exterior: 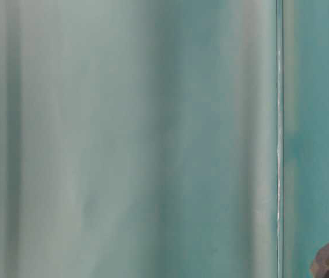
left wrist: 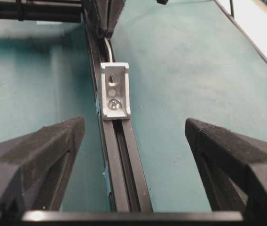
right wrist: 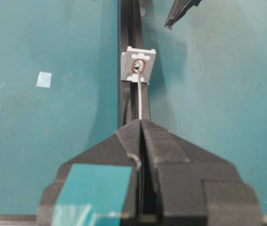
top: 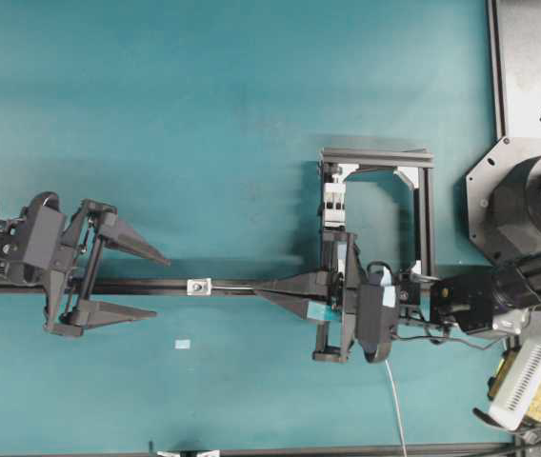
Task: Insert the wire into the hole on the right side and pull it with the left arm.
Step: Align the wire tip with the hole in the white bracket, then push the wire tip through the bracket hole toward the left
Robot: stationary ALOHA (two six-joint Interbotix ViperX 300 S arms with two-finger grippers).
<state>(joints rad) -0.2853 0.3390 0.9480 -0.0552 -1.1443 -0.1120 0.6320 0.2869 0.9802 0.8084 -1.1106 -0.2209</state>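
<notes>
The wire [right wrist: 139, 96] is a very thin, pale grey strand, stiff enough here to run in a nearly straight line from the pinched tips of the right gripper [right wrist: 141, 121] to the hole [right wrist: 137, 65], a small dark opening ringed in a reddish tint in the upright face of a little silvery angle bracket [right wrist: 138, 63]. In the right wrist view the wire's end meets the hole; in the left wrist view a short pale tip [left wrist: 111, 76] shows at the bracket's upper hole on the near side, so the end appears to have just poked through. The bracket [top: 198, 286] is screwed onto a long black slotted rail [top: 156, 287] lying across the teal table [top: 204, 114]. The right gripper [top: 256, 289], one finger patched in teal, has its jaws pressed together on the wire, close to the bracket's right side. The left gripper [top: 161, 284] sits on the bracket's other side with its two plain black pointed fingers [left wrist: 53, 141] spread wide, straddling the rail and touching nothing. Behind the right gripper stands a black frame [top: 375, 205] holding a white clamp block [top: 333, 202]; a thicker white cable [top: 396, 400] trails toward the table's near edge, and a small pale square of tape [top: 183, 344] lies on the table. The table-level view is mostly blurred teal and grey.
</notes>
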